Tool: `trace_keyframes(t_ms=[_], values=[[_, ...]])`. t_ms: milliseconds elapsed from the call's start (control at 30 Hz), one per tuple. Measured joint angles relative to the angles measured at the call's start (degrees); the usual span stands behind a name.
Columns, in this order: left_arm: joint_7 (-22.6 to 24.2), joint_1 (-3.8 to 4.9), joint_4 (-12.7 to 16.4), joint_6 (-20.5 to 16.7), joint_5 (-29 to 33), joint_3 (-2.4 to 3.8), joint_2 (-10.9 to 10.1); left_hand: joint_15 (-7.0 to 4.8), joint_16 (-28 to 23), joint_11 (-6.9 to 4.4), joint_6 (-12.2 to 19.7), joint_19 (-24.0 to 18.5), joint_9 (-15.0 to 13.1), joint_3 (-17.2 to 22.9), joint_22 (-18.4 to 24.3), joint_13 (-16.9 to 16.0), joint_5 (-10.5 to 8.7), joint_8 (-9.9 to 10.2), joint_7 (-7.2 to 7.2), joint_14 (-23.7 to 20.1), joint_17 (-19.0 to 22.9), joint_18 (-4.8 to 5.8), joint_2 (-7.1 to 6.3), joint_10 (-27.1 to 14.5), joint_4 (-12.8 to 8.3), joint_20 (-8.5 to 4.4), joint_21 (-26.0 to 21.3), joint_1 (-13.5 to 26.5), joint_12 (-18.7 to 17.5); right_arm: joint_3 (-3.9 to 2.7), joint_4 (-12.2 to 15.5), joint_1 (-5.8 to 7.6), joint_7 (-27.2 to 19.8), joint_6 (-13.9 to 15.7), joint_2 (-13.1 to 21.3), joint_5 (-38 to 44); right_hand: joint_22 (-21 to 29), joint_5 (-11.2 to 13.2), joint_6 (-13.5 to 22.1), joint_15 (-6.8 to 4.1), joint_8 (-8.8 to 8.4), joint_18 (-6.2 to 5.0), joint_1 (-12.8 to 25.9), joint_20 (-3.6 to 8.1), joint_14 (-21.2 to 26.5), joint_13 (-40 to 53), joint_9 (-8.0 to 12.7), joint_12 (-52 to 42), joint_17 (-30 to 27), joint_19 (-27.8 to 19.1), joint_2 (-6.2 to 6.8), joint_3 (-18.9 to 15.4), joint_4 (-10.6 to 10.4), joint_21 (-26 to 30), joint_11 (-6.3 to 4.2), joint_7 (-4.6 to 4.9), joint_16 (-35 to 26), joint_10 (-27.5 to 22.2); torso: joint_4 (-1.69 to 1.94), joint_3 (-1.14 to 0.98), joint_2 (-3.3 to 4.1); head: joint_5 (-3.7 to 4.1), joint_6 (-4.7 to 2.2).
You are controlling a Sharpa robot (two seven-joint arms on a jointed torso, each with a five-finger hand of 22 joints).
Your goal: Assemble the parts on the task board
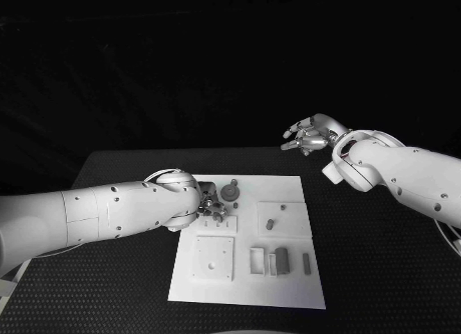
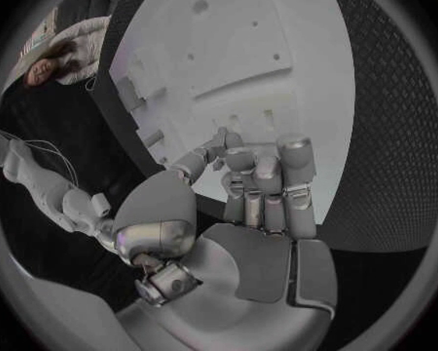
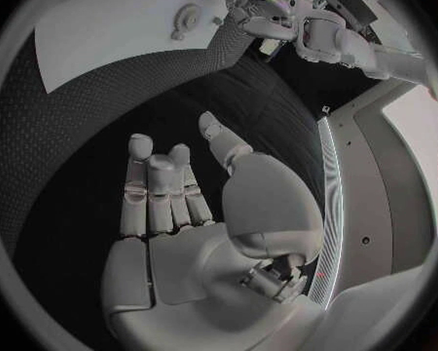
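Left robot hand [image 1: 212, 207], grasp undeterminable, is lowered onto the task board [image 1: 291, 188] mid-frame, right robot hand [image 1: 311, 135] is held released upper right; several parts [image 1: 282, 259] are judged unassembled.

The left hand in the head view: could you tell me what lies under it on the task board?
The left hand hangs over the task board beside a round grey part. Whatever lies directly beneath its fingers is covered.
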State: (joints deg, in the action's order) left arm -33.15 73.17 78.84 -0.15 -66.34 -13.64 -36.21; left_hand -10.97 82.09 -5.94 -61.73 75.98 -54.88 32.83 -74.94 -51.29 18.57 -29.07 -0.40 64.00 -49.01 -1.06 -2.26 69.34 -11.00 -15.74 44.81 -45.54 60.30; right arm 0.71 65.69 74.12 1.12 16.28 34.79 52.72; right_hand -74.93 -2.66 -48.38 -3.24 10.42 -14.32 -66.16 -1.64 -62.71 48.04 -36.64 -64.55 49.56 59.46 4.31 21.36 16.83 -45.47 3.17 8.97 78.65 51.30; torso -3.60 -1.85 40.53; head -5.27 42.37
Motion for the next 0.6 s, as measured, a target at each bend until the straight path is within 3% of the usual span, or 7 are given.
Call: trace_keyframes(t_ms=[600], values=[[-0.80, -0.35, 1.24, 0.45, -6.37, 0.00, 0.25, 0.00, -0.01, 0.09, -0.10, 0.00, 0.06, 0.00, 0.01, 0.11, -0.24, 0.18, 0.10, 0.00, 0.13, 0.00, -0.20, 0.09, 0.00, 0.02, 0.00, -0.55, 0.00, 0.00, 0.24, -0.01, 0.01, -0.11, 0.07, 0.00, 0.00, 0.00, -0.21, 0.00, 0.00, -0.01, 0.25, 0.00, 0.00, -0.06, 0.00, -0.23, -0.05, 0.00, -0.25, 0.00, 0.00, 0.00, 0.00, 0.04, 0.23, 0.00, -0.02, -0.03, -0.02, 0.07, 0.20]])
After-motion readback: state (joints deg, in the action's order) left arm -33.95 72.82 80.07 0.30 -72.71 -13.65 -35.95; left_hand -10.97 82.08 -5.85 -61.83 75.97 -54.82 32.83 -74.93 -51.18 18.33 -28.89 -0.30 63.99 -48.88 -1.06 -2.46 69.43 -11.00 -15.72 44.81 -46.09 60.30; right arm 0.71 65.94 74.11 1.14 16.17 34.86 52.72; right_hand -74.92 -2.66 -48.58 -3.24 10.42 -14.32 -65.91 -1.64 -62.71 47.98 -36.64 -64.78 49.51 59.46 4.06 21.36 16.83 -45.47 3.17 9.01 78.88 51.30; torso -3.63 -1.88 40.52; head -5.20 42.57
